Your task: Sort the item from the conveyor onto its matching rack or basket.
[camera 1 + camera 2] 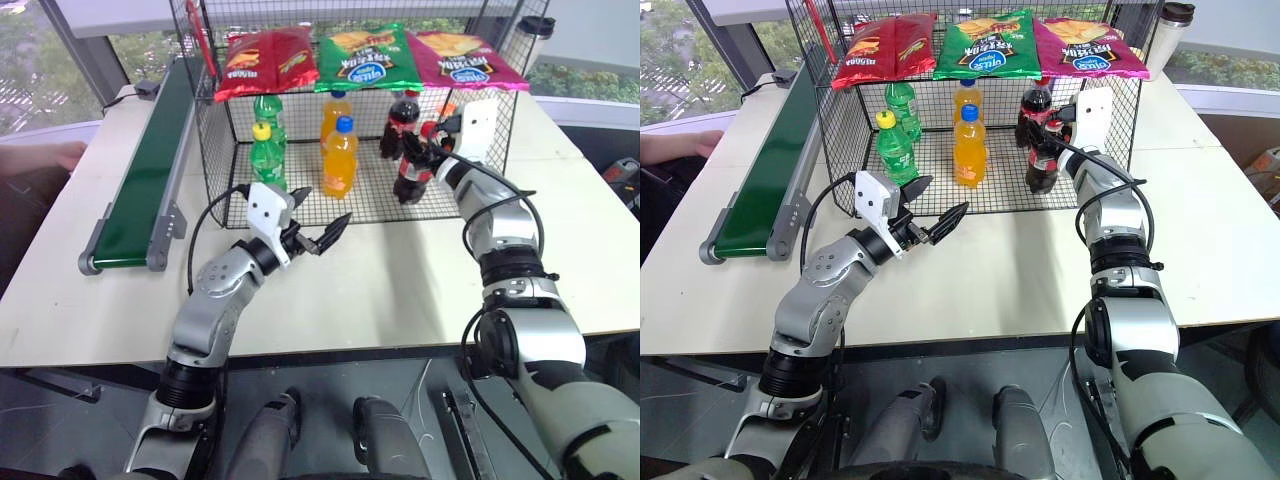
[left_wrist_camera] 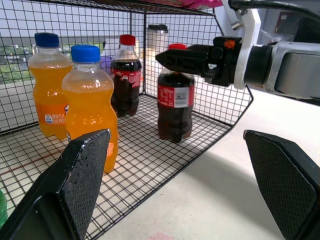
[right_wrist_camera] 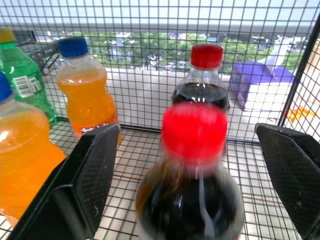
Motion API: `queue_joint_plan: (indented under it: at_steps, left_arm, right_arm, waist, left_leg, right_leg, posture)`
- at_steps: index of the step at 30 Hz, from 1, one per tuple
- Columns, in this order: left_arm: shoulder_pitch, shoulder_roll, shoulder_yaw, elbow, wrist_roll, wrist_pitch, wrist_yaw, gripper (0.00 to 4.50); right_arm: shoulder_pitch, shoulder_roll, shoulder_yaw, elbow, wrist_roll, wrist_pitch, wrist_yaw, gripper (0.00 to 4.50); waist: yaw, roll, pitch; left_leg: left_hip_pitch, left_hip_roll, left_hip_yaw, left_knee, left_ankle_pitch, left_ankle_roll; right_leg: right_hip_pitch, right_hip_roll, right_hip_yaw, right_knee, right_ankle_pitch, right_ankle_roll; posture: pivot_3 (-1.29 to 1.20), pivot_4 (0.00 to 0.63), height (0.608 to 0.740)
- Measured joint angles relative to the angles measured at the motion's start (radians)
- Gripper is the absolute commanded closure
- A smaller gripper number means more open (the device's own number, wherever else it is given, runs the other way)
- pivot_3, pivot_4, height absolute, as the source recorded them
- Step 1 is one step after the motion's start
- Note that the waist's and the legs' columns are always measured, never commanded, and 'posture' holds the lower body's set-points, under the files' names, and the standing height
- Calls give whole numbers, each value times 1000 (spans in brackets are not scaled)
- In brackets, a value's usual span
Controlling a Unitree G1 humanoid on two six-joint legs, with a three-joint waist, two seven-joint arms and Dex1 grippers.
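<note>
Cola bottle (image 2: 175,107) upright on wire-mesh cage (image 2: 165,155) floor, right gripper (image 3: 192,165) released around it, left gripper (image 1: 318,232) spread wide over table (image 1: 400,270)

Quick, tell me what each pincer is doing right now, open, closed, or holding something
Left pincer: open, holding nothing, above the table.
Right pincer: open, fingers either side of the front cola bottle standing in the cage.

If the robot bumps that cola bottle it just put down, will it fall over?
Maybe. The cola bottle is tall and narrow on a wire grid floor, so it could tip. It looks full, which probably steadies it. On its side, it would likely roll.
</note>
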Motion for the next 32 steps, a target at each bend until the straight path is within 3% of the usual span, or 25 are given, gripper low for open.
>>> queue_joint_plan:
  at_steps: [10,17,23,32]
  left_arm:
    - [4,6,-8,9,7,-1,-3,0]
    - [34,61,-20,16,20,-1,-44,0]
    - [56,70,-32,30,33,1,-45,0]
    - [114,93,-29,28,34,19,-42,0]
  right_arm:
    - [170,-76,3,-356,15,218,67,60]
    - [344,-198,30,-600,70,376,261,60]
    - [537,-131,68,-710,152,464,331,60]
    - [638,-79,135,-865,241,547,377,60]
  waist:
    - [2,0,0]
    - [3,0,0]
    - [1,0,0]
    - [4,0,-1]
  left_leg:
    - [0,0,0,0,0,0]
    - [0,0,0,0,0,0]
    - [0,1,0,1,0,0]
    - [0,0,0,1,-2,-2]
  right_leg:
    - [0,0,0,0,0,0]
    - [1,-1,0,0,-2,-3]
    - [1,-1,0,0,-2,-3]
    - [1,-1,0,0,-2,-3]
  posture:
    - [0,150,738]
    - [0,150,738]
    - [0,150,738]
    - [0,150,738]
